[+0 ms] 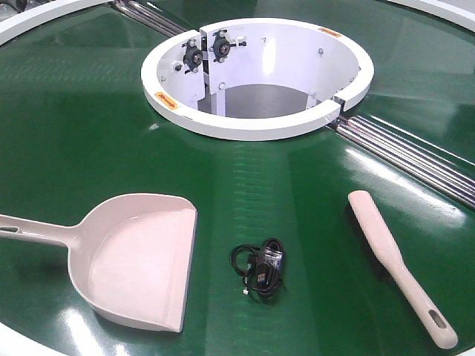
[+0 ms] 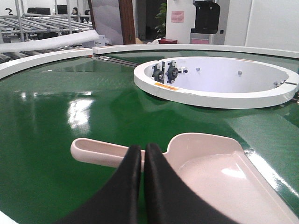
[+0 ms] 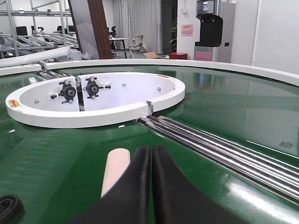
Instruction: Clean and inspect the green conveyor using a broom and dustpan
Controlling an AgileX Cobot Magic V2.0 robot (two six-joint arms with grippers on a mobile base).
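The green conveyor (image 1: 89, 133) fills the front view, with its white ring opening (image 1: 256, 74) at the top middle and steel rollers (image 1: 415, 152) at the right. The beige dustpan (image 1: 137, 256) lies at the lower left, handle pointing left. The beige broom (image 1: 397, 263) lies at the lower right, slotted handle end nearest me. Neither gripper shows in the front view. My left gripper (image 2: 143, 150) is shut and empty, above the dustpan's handle (image 2: 100, 151). My right gripper (image 3: 151, 150) is shut and empty, just right of the broom's far end (image 3: 116, 170).
A small black coiled cable with a device (image 1: 261, 268) lies on the belt between dustpan and broom; its edge shows in the right wrist view (image 3: 8, 206). The conveyor's white rim (image 2: 42, 58) curves at the back. Racks and a doorway stand beyond.
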